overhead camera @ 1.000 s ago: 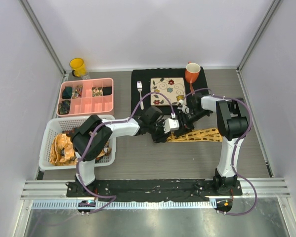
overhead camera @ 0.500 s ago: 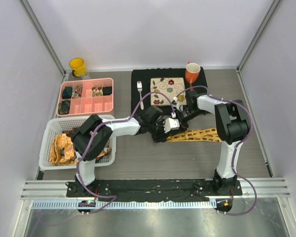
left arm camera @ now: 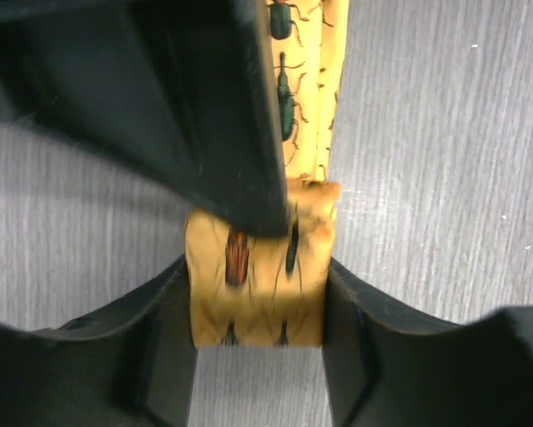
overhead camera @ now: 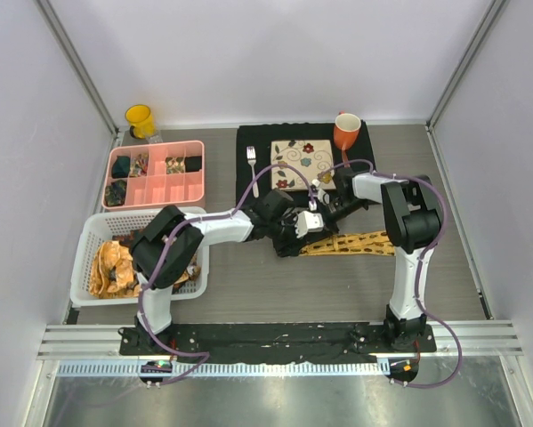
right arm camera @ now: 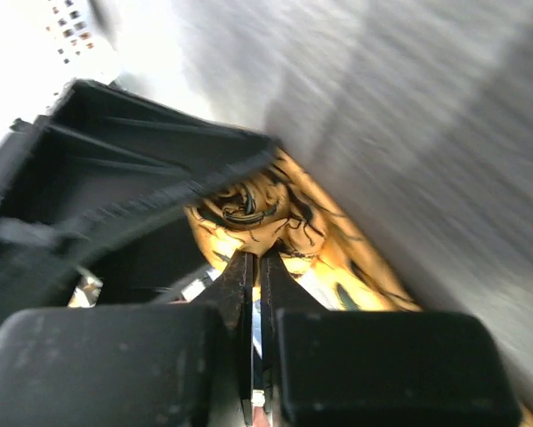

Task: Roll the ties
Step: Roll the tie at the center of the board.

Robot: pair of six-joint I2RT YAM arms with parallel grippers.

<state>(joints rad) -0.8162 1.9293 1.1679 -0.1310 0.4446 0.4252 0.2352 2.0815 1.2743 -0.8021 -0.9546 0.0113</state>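
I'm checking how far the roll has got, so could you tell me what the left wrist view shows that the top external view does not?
Only the left wrist view shows the tie close up at its rolled end, between the fingers of the left gripper, and its beetle print. Only the top external view shows the unrolled length lying flat towards the right, plus the white basket and pink tray. Both show the yellow tie on the grey table with the left gripper at its rolled end.

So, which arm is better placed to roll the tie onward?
Probably left: the left gripper is open around the rolled end of the tie, with a finger on each side; the right gripper only pinches one fold.
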